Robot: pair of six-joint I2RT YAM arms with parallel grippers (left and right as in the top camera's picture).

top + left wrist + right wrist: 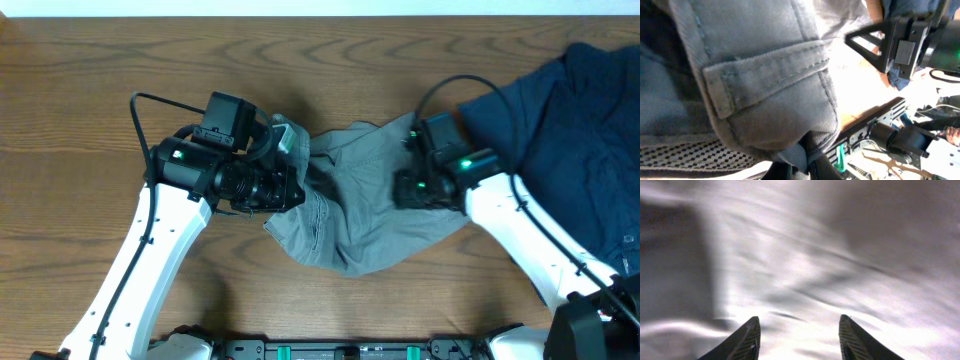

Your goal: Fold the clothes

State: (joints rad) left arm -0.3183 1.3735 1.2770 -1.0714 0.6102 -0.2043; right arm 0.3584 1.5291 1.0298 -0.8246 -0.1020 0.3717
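The grey shorts [365, 215] lie crumpled at the table's middle. My left gripper [292, 170] is shut on their left edge and holds a fold of it raised; the left wrist view shows a grey belt loop [765, 75] and the speckled waistband [685, 152] close up, with cloth pinched between the fingers [810, 162]. My right gripper [405, 188] is open, pointing down right over the shorts' right part; its fingertips [797, 330] stand apart above blurred grey cloth. The navy garment [575, 140] lies at the far right.
The bare wooden table [90, 90] spreads to the left and back. The right arm [520, 225] reaches in from the front right, over the navy garment's edge. A black frame with green parts [350, 350] runs along the front edge.
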